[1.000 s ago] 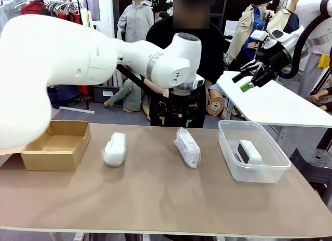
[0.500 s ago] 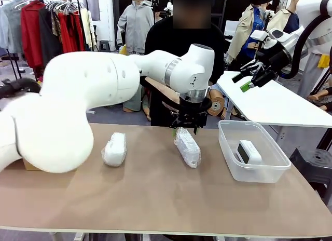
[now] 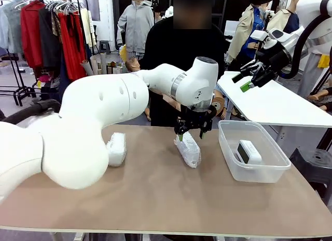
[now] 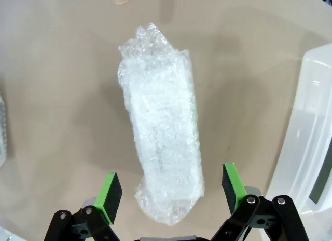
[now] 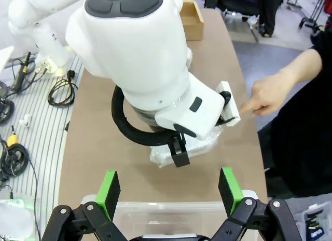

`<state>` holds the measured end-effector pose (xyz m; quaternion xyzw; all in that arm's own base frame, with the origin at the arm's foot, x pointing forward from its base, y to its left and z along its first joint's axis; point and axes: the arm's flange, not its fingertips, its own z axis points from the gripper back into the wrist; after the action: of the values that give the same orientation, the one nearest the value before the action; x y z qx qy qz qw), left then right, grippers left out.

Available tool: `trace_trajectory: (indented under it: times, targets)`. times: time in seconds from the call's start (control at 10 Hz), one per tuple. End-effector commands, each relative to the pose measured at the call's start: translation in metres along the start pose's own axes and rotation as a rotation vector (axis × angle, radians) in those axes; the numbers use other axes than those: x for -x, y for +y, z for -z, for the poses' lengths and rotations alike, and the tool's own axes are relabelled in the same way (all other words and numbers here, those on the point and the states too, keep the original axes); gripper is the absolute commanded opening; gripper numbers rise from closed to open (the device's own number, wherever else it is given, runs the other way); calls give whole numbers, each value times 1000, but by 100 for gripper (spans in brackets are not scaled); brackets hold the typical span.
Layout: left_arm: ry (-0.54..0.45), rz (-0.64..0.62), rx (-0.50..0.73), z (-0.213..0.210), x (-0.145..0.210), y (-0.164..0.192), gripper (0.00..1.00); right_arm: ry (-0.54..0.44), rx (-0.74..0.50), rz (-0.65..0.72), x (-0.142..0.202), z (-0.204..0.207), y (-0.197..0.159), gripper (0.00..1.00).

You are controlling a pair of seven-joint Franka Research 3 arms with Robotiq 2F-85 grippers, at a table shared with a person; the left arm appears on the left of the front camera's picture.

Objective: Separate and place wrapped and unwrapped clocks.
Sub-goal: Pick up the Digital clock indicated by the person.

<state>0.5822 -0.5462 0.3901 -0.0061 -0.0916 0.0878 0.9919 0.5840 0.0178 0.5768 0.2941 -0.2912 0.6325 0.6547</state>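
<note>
Straddling wrapped clock (image 4: 163, 147), left claw (image 4: 170, 192) wide

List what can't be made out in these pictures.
- Front view: the left arm covers part of the left bundle.
- Left wrist view: crinkly wrap hides what the middle bundle contains.
- Front view: the clock in the bin is too small to read its screen.

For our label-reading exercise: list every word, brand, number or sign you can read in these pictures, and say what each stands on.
No text here can be read.
On the wrapped bundle nearer the bin: faint grey marks under the wrap, too blurred to read.
On the bare clock in the clear bin: the screen is dark, with no digits showing.
</note>
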Motion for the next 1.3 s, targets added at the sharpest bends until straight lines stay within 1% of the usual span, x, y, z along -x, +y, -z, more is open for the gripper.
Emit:
trace_trajectory:
  times: [0.0,0.2,0.9,1.0,1.1,1.2]
  targets:
    - [-12,-4,-11,1,-22,-27,100,0,-2,-2,-1,-1,1,100]
    - [4,-36,-11,13,-25,-28,100,0,-2,-2,-1,-1,1,100]
    - [44,-63,-10,41,-36,-26,100,0,-2,-2,-1,-1,1,100]
    - [54,-62,-20,44,-35,-25,100,0,-2,-2,-1,-1,1,100]
    - [22,-48,-33,46,-34,-23,100,0,-2,-2,-1,-1,1,100]
    - [7,13,-45,46,-33,-20,100,0,-2,-2,-1,-1,1,100]
